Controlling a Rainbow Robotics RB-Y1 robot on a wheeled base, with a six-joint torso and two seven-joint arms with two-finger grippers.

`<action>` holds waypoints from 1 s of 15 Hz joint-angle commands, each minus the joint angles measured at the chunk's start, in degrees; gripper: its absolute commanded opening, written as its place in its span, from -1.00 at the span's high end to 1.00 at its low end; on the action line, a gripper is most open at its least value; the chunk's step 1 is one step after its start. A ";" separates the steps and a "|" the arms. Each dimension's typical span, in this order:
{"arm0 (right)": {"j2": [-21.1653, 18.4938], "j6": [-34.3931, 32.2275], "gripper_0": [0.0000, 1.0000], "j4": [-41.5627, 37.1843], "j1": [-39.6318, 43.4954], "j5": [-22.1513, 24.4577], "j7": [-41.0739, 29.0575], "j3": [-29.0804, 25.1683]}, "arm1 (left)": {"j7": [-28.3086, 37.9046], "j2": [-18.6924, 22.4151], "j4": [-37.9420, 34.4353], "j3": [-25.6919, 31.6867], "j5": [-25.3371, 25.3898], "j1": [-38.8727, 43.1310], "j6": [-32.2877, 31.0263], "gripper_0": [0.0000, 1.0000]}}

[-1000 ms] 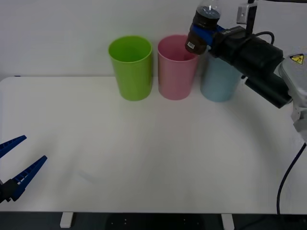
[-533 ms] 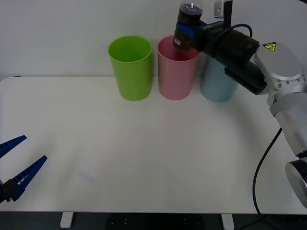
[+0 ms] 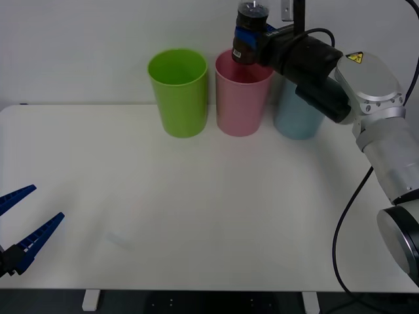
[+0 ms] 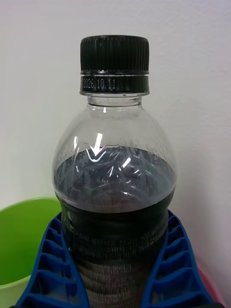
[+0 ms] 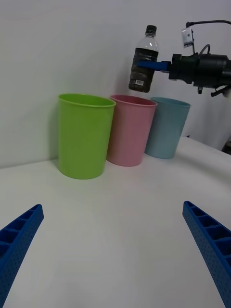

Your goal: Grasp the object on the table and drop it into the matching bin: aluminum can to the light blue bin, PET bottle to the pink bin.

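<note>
Pinching a small clear plastic bottle [image 3: 250,34] of dark brown liquid above the tall pink plastic bin [image 3: 241,98], right pincer [image 3: 254,40], green bin [image 3: 179,95] and light blue bin [image 3: 298,118] flanking, left pincer [image 3: 23,226] spread over the white counter [image 3: 196,209].

My right arm reaches forward and across toward the left, its black forearm slanting up from the silver elbow joint. The right gripper [image 3: 249,40] is raised high, its blue ribbed fingers [image 4: 45,269] clamped on either side of the PET bottle [image 3: 251,29]. My left gripper [image 3: 23,226] sits parked low at my near left, fingers spread wide apart.
</note>
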 commanded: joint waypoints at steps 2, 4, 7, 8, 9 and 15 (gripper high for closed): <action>0.00 0.05 -0.18 -0.01 0.03 -0.01 0.62 -0.08 | 0.00 0.00 0.00 0.00 0.00 0.00 0.00 -1.00; 0.00 0.05 -1.00 -0.01 -0.06 -0.09 1.59 -0.08 | 0.00 0.00 0.00 0.00 0.00 0.00 0.00 -1.00; 0.00 0.05 -1.00 -0.01 0.03 -0.09 2.55 -0.26 | 0.00 0.00 0.00 0.00 0.00 0.00 0.00 -1.00; 0.00 0.05 -1.00 -0.01 0.03 -0.27 2.73 -0.35 | 0.00 0.00 0.00 0.00 0.00 0.00 0.00 -1.00; 0.00 -0.04 -1.00 -0.09 0.03 -0.71 2.90 -0.26 | 0.00 0.00 0.00 0.00 0.00 0.00 0.00 -1.00; -2.46 -3.73 -1.00 -4.49 4.43 -6.25 4.66 -0.26 | 0.00 0.00 0.00 0.00 0.00 0.00 0.00 -1.00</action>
